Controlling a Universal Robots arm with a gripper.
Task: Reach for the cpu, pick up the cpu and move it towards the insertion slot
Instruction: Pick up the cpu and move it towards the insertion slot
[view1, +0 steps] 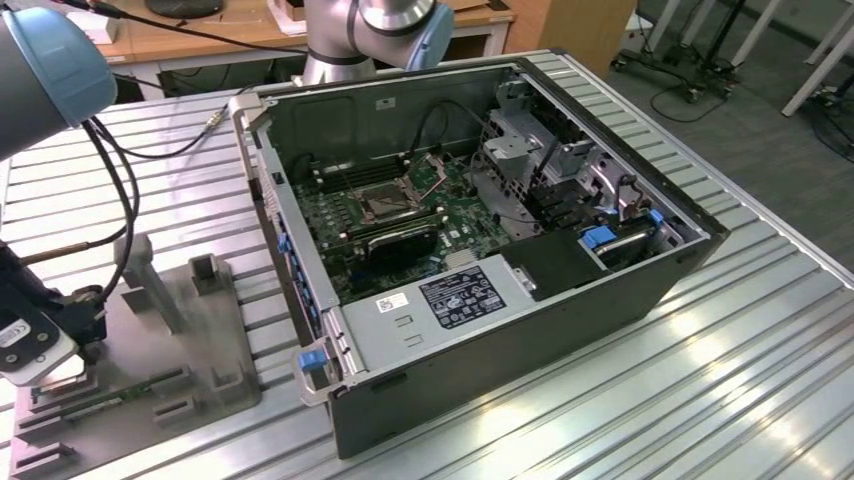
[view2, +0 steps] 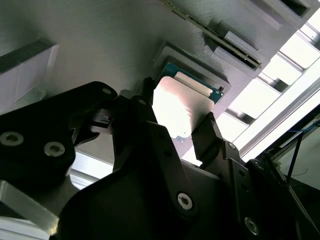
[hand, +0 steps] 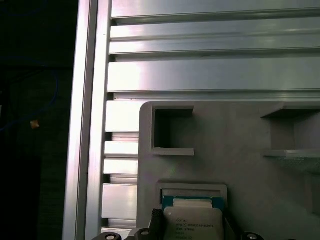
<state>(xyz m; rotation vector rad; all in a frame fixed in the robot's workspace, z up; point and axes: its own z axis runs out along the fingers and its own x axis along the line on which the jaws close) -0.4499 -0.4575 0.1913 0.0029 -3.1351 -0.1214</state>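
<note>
The cpu (view2: 182, 102), a pale silvery square on a green board, lies in a shallow square recess of the grey fixture (hand: 235, 150). My gripper (view2: 178, 114) is down over it, one black finger (view2: 147, 95) at one edge and the other against the opposite edge, shut on the chip. The first wrist view shows the cpu (hand: 192, 220) between the same fingertips. In the exterior view the arm's wrist (view1: 30, 345) hangs over the fixture at the exterior view's left. The insertion slot (view1: 378, 207) is the silver-framed socket on the green board inside the open computer case.
The open computer case (view1: 534, 330) stands in the middle of the ribbed aluminium table (view1: 707, 380). A long memory stick (view2: 215, 35) lies in a groove of the fixture (view1: 174, 370) near the cpu. Upright grey posts (view1: 203, 272) rise from the fixture. Black cables (view1: 120, 180) hang by the arm.
</note>
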